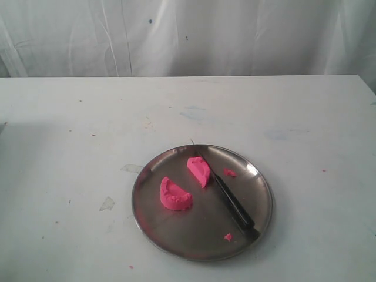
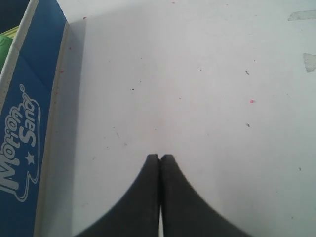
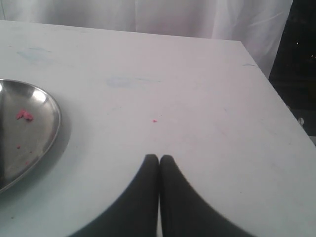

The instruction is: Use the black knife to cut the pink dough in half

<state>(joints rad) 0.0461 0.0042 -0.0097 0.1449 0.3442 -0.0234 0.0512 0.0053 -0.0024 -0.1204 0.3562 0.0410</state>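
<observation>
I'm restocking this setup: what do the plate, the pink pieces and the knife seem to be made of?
The plate looks like polished metal, probably steel: silvery, with soft reflections. The pink dough looks like soft modelling dough: matte, with dented tops and crumbs shed nearby. The black knife is matte black throughout; plastic or coated metal, I cannot tell.

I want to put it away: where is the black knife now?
In the exterior view the black knife lies on the right half of the steel plate, its blade beside the farther pink dough half, handle toward the near rim.
</observation>
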